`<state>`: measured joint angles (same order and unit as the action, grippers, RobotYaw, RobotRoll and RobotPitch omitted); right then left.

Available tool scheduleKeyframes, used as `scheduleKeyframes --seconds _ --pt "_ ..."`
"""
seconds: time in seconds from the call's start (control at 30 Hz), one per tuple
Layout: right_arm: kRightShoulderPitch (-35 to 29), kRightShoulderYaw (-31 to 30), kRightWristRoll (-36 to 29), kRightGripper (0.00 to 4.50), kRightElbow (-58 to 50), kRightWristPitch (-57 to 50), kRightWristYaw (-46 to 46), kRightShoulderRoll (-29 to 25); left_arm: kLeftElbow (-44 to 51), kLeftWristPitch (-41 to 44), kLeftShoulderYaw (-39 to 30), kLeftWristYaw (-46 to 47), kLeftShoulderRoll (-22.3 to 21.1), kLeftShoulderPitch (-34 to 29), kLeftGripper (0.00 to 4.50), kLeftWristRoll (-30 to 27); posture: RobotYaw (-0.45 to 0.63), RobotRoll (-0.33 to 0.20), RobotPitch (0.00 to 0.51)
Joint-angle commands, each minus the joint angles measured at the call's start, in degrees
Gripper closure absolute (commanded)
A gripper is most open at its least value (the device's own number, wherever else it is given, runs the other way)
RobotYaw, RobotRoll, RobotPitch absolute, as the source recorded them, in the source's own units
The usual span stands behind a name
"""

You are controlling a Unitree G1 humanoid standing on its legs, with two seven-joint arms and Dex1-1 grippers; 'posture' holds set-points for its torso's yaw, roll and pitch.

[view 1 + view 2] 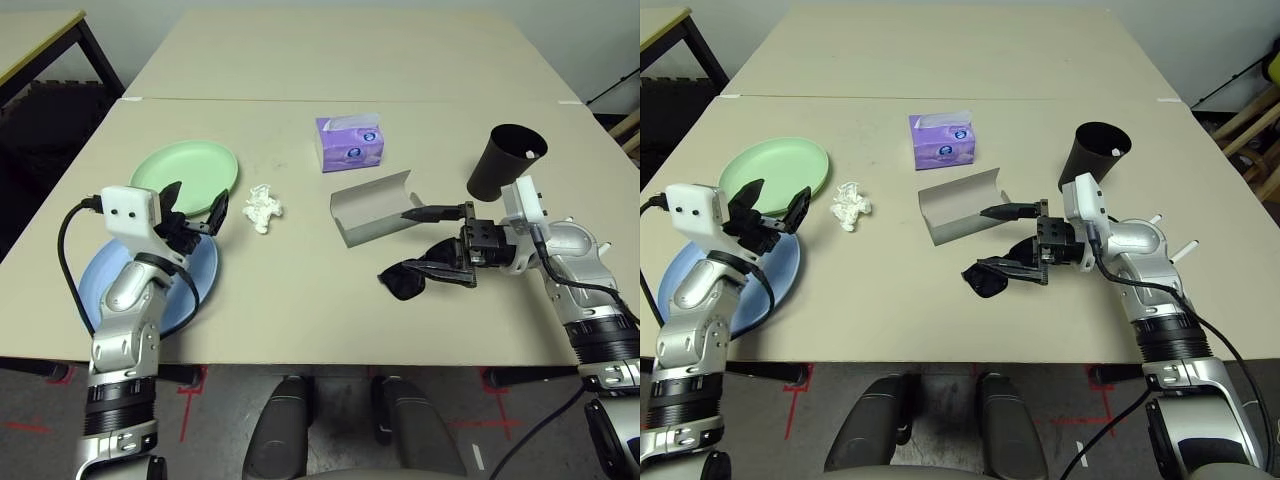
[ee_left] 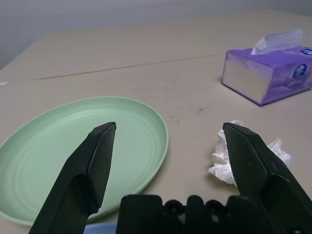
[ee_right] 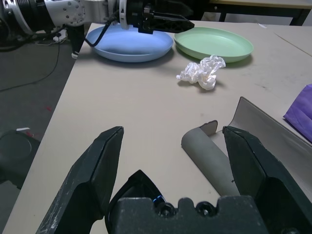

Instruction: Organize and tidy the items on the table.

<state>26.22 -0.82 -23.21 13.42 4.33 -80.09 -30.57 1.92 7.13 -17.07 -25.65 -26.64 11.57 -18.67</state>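
Both grippers are spread wide and empty right now. Our left gripper (image 1: 192,217) hangs over the near edge of the round pale green plate (image 1: 185,170), and the round light blue plate (image 1: 195,285) sits just near of it, under our left arm. The small crumpled white tissue (image 1: 263,209) lies loose just right of the green plate.

Our right gripper (image 1: 1012,240) points left. Its near finger is right over the black sunglasses (image 1: 990,277), which look like they're resting on the pale beige table (image 1: 300,310), and its far finger pokes toward the open grey oblong glasses case (image 1: 372,209). We can't tell if that near finger actually touches the shades.

Progress-wise, we'd say barely started: plates aren't stacked, tissue isn't binned or boxed, sunglasses are outside the case, and the case is open. The purple tissue box (image 1: 350,142) and tall black cup (image 1: 505,160) sit at the far side, left alone. Pretty much everything is left to do.
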Motion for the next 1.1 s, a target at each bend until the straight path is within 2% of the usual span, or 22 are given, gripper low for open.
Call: scheduleKeyframes --seconds 0.03,0.23,0.37,0.5,0.63,0.83,1.1 --pt "-1.31 -0.22 0.11 0.03 -0.29 0.64 0.1 -0.25 0.75 2.57 -2.61 -0.41 -2.09 -0.19 0.0 -2.05 0.12 0.0 0.163" --pt "-2.16 -0.28 0.21 0.03 -0.78 0.78 0.38 -0.29 1.73 11.28 -3.83 -5.07 -10.74 -1.71 0.0 -3.72 0.14 0.0 0.169" --pt "-2.36 -0.58 0.43 0.03 -0.63 1.04 0.53 -0.04 -2.72 13.39 -6.09 -6.75 -15.18 -0.51 0.0 -4.22 0.13 0.0 0.17" --pt "-2.58 -0.71 0.38 0.03 -0.99 0.99 0.7 -0.07 -6.83 14.02 -9.11 -7.1 -15.74 -0.04 0.0 -5.76 0.13 0.0 0.169" --pt "-2.73 -0.61 0.3 0.03 -1.31 0.9 0.9 -0.54 -9.48 14.94 -11.4 -8.11 -16.95 -2.71 0.0 -5.52 0.12 0.0 0.169" --pt "-3.1 -0.75 0.37 0.03 -1.63 0.91 1.08 -0.85 -11.13 18.5 -14.16 -7.12 -18.51 -6.12 0.0 -5.51 0.12 0.0 0.169" --pt "-2.93 -0.94 0.38 0.03 -1.87 0.81 1.2 -0.75 -14.27 19.67 -16.8 -7.26 -20.22 -7.05 0.0 -5.32 0.12 0.0 0.17"
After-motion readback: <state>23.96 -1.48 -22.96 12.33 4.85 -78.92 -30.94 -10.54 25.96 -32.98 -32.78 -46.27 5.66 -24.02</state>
